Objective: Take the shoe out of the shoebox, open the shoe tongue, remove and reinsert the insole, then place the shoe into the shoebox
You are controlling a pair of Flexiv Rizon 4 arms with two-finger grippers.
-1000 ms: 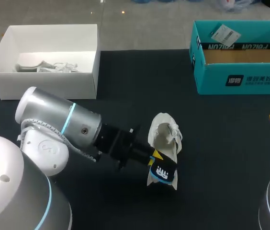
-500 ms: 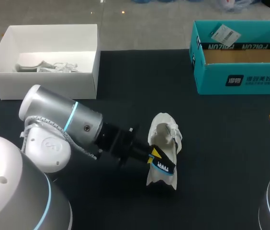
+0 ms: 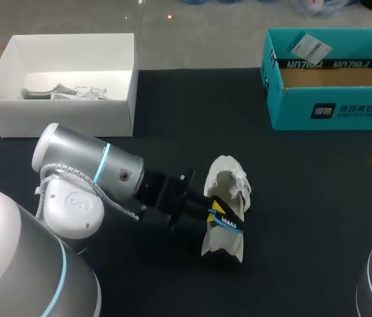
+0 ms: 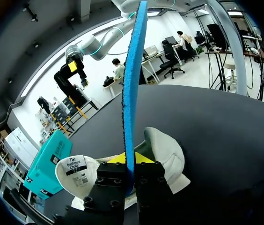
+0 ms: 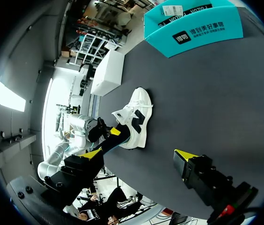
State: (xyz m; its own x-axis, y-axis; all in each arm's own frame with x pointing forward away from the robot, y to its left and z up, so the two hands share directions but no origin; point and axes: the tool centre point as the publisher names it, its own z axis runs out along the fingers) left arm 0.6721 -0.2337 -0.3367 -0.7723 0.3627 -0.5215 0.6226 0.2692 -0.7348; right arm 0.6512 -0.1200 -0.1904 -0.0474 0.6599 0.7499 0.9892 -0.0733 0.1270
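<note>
Near the middle of the tabletop [image 3: 173,112], your left tool [image 3: 217,214] pinches the blue insole [image 4: 132,84] edge-on, just over the white shoe [image 3: 225,191] lying beneath it. Its yellow tips are mostly hidden behind the black finger blocks. Your right tool [image 5: 137,154] hangs spread, well apart from the shoe.

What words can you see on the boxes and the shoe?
Teal box front: white logo and characters, too blurred to read.
Teal box inner wall: upside-down letters, unclear.
White tag in it: barcode, print too small.
Label on the shoe: "The Intelligent Choice" and a number, unclear.
White box: no print.
</note>
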